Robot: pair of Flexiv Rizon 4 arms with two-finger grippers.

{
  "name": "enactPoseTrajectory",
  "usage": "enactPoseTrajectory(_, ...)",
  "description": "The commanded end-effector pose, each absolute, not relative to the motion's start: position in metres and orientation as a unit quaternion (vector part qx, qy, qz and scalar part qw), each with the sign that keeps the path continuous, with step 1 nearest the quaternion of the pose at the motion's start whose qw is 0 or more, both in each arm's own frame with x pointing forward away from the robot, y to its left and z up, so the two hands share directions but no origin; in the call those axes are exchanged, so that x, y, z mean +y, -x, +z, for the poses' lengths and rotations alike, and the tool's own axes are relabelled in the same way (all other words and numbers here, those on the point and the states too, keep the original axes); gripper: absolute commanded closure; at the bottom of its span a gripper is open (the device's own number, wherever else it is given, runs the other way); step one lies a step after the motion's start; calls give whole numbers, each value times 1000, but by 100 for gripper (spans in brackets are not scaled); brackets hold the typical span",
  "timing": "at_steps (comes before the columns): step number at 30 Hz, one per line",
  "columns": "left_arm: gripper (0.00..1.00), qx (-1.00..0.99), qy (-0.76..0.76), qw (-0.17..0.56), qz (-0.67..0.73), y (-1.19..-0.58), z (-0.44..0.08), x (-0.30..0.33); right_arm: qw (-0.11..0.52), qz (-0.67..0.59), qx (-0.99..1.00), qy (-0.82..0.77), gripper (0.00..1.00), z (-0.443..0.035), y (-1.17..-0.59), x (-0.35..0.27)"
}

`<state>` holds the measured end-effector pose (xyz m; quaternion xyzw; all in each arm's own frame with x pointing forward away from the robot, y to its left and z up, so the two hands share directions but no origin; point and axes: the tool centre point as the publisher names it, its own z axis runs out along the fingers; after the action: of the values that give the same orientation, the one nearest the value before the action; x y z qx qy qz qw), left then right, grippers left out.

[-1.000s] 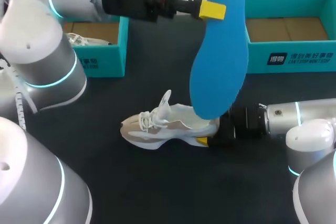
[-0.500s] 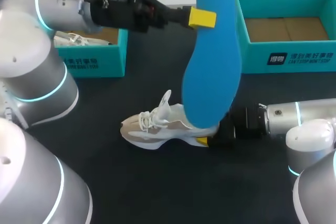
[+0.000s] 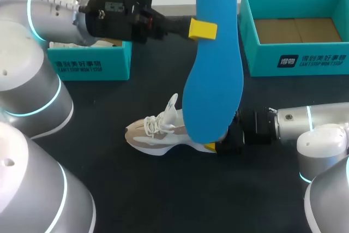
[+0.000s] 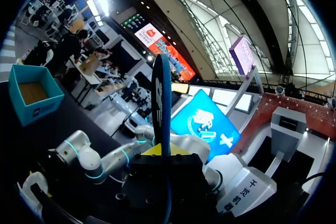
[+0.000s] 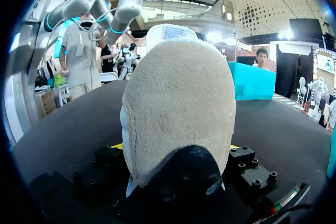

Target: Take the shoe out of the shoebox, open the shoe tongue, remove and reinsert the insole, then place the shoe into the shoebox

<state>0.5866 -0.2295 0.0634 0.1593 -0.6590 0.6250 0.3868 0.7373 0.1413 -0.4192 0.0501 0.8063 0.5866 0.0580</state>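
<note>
Two sets of fingers are busy, and both are clenched on something. The left fingers (image 3: 203, 29) pinch the insole (image 3: 214, 75) by one long edge near its narrow end, held high off the surface (image 3: 109, 151); in the left wrist view the insole (image 4: 161, 98) stands edge-on straight out of the grip. It is held out with its face to the head camera, with the broad forefoot end far above the shoe (image 3: 163, 132). The right fingers (image 3: 210, 147) lie low on the surface and clamp the shoe at its heel from both sides; in the right wrist view the heel (image 5: 181, 103) sits squarely between them. Ahead of the right fingers the shoe points away, with the tongue (image 3: 172, 103) raised. Well beyond both grips stand the two boxes, the left box (image 3: 90, 64) behind the left arm and the right box (image 3: 294, 58), open and showing only its cardboard floor. The insole looks fully out, so I judge reinsertion is the step in hand. To do it well, keep the heel clamp firm, bring the broad end down into the opening behind the tongue, lean the insole toward the toe so it slides forward rather than buckling, and let go only once the narrow end seats in the heel cup.
</note>
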Motion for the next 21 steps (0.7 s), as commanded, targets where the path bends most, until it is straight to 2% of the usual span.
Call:
enactPoseTrajectory(1,100,-658,-160,386,626,-585,61,-230,59,585,807,-51,100,-422,-737,142)
enactPoseTrajectory(15,100,-658,-160,386,626,-585,61,-230,59,585,807,-51,100,-422,-737,142)
enactPoseTrajectory(16,100,-658,-160,386,626,-585,61,-230,59,585,807,-51,86,-422,-737,142)
enactPoseTrajectory(18,100,-658,-160,386,626,-585,61,-230,59,585,807,-51,65,-422,-737,142)
enactPoseTrajectory(19,100,-658,-160,386,626,-585,61,-230,59,585,807,-51,62,-422,-737,142)
enactPoseTrajectory(20,100,-658,-160,386,626,-585,61,-230,59,585,807,-51,53,-422,-737,142)
enactPoseTrajectory(21,100,-658,-160,386,626,-585,61,-230,59,585,807,-51,0,-422,-737,142)
